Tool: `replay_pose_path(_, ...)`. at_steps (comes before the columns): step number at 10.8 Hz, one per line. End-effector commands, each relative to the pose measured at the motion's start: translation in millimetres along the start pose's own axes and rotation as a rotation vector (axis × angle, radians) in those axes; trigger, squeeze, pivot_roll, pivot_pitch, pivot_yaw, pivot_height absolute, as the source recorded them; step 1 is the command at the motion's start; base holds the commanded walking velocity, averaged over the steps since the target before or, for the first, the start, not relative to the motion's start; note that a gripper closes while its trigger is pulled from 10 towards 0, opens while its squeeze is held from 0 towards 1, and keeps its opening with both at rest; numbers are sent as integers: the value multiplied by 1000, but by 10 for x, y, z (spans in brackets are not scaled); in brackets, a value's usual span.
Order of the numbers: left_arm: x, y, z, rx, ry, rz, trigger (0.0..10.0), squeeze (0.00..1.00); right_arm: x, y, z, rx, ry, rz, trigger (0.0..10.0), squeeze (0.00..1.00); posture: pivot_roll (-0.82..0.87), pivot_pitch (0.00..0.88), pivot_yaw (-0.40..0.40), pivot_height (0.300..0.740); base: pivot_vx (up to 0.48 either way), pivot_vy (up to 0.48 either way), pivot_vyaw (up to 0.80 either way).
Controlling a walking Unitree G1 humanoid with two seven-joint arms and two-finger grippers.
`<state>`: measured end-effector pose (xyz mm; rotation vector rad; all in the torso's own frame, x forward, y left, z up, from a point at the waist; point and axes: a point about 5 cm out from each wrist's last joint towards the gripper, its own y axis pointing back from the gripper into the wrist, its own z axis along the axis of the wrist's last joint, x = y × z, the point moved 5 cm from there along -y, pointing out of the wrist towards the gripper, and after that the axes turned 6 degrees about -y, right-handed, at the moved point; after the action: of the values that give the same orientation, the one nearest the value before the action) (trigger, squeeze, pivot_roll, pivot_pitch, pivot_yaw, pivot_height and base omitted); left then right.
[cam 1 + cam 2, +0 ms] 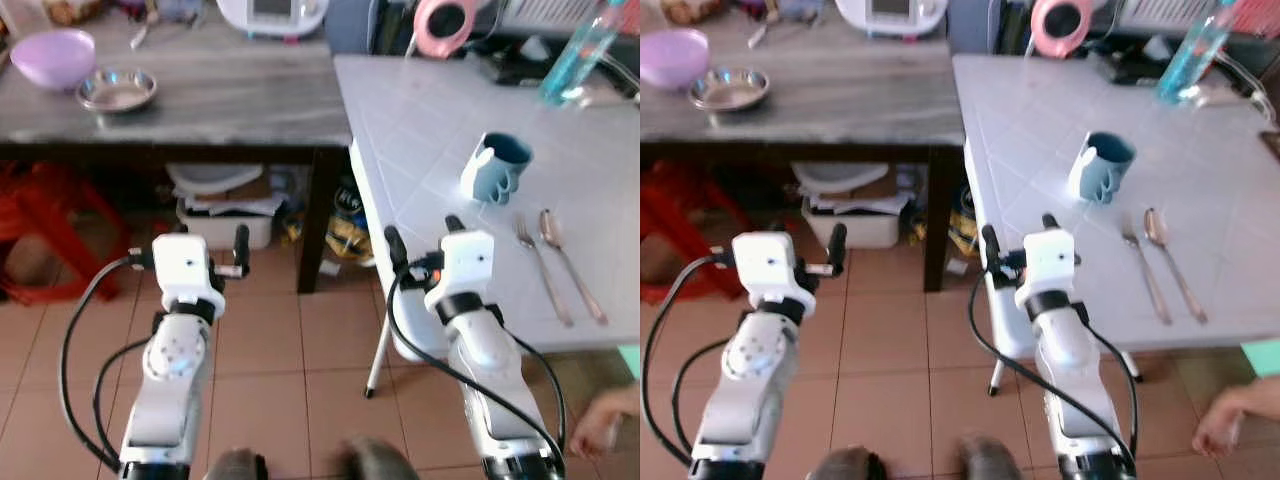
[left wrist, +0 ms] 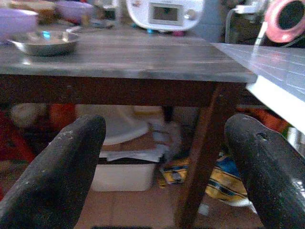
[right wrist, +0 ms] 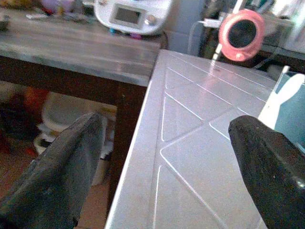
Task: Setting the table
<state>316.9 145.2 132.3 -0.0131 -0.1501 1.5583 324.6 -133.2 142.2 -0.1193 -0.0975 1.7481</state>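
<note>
Nothing is held yet, so the step in hand is judged to be the approach to the place setting on the white worktop (image 1: 420, 120). There the blue mug (image 1: 497, 166) stands upright, with the fork (image 1: 540, 268) and spoon (image 1: 572, 262) laid side by side just in front of it, toward the robot. A good approach would probably be made with the right arm kept above the worktop's near edge while any reach is made, since the wrist is seen above that edge and a lower push forward could strike it. The cutlery lies flat and thin, so a low, careful pinch from above would likely be needed. The purple bowl (image 1: 53, 56) and steel dish (image 1: 117, 89) are left close together on the dark worktop (image 1: 220, 100) to the left. The right hand (image 1: 422, 238) is held forward at the white worktop's edge with its fingers (image 3: 66, 171) spread wide and empty. The left hand (image 1: 238, 250) is held forward over the tiled floor (image 1: 270, 360), fingers likewise spread, pointing under the dark worktop.
</note>
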Motion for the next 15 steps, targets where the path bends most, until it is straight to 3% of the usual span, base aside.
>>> replay_pose_path(1,-36,16,-27,16,8,-11,10000,0,-46,23,20,-4,3,-7,10000,0,-21,157,-30,740,0,0,0)
replay_pose_path(10,-41,46,-17,30,6,-10,10000,0,26,-11,54,-11,-6,16,10000,0,-16,184,-24,740,0,-299,0)
replay_pose_path(13,-37,35,2,27,8,-15,10000,0,59,15,42,-8,-10,14,10000,0,-17,192,-20,740,0,0,0)
replay_pose_path(15,-64,28,49,5,31,-35,10000,0,-9,6,27,7,-9,-14,10000,0,-19,202,-20,740,0,0,-400)
